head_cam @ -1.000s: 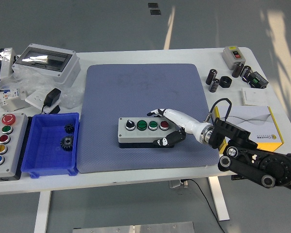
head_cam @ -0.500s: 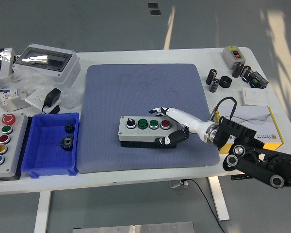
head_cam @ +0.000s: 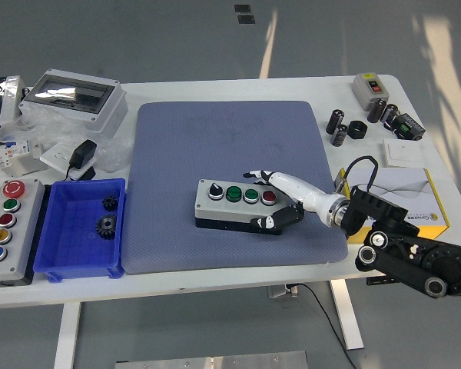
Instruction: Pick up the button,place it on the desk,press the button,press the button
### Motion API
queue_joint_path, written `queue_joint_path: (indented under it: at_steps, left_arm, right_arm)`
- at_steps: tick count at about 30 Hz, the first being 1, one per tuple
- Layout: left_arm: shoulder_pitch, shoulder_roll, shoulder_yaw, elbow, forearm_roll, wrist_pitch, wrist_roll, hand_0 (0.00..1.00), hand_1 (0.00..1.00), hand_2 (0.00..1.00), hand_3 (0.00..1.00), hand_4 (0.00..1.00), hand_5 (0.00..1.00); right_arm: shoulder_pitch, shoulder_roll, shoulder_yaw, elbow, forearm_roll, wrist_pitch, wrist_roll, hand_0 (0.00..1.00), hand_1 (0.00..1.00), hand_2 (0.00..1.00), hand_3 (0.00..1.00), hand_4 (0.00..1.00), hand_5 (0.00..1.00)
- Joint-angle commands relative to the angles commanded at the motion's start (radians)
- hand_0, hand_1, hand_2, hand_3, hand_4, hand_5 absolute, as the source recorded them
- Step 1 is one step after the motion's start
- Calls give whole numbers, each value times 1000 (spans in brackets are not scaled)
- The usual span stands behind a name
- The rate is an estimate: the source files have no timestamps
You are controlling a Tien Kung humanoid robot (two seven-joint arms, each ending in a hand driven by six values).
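A grey button box (head_cam: 238, 202) with a black knob, two green buttons and a red button lies on the blue mat (head_cam: 230, 138), right of its middle. My right hand (head_cam: 275, 201) comes in from the lower right and is shut on the box's right end, white fingers (head_cam: 265, 177) along its far side and the thumb at its near side. The left arm is not in view.
A second grey button box (head_cam: 6, 228) with several coloured buttons lies at the left edge, next to a blue bin (head_cam: 61, 254) holding gears. A yellow-and-white box (head_cam: 419, 201) sits behind my right arm. Small black parts (head_cam: 346, 127) and a grey switch (head_cam: 369, 87) are far right.
My right hand has dragged the button box a little to the right across the mat, keeping hold of it.
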State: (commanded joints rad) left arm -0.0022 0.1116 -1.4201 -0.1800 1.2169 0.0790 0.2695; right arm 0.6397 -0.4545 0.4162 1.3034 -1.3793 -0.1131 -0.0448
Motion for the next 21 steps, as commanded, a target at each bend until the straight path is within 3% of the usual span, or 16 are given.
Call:
queue_joint_path:
  at_steps: [21]
  left_arm:
    - [0,0,-2,0,5,-2,1,623,569,545,601,552,151]
  right_arm:
    - [1,-7,-19,18,-50,-14,-6,807,887,900,998,673,80]
